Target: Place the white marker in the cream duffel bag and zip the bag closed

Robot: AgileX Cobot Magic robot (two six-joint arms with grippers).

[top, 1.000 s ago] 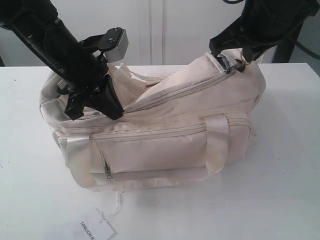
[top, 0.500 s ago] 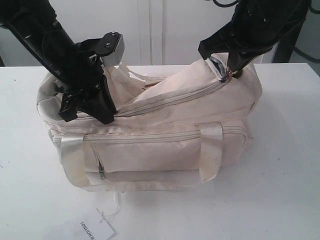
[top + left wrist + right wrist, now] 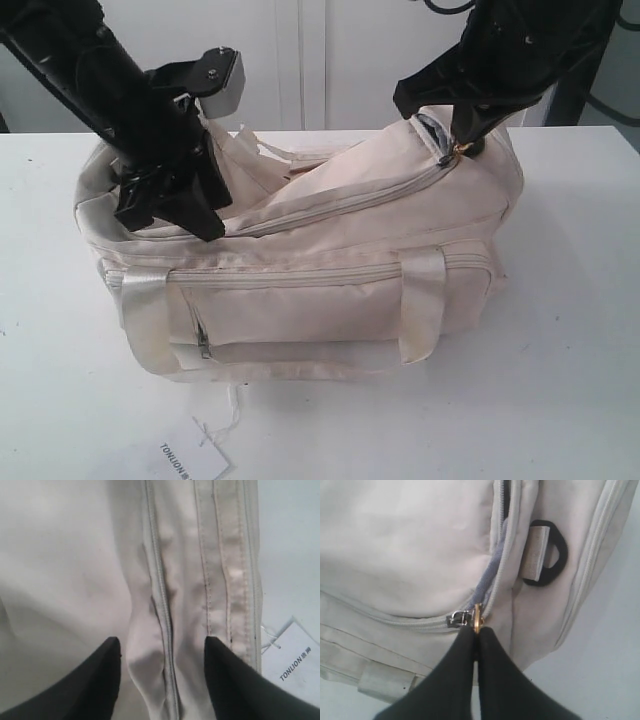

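Centre of the table (image 3: 575,340) is taken up by the cream duffel bag (image 3: 330,300). Bare table is left to the right of the bag and in front of it, broken only by a paper hang tag (image 3: 190,462) at the near edge. The bag's left top is blocked by the left end effector (image 3: 172,222), jaws spread astride a fabric fold. The right end is barred by the right end effector (image 3: 476,634), clamped on the gold ring pull (image 3: 477,619). Between the arms, the bag's top is unobstructed.
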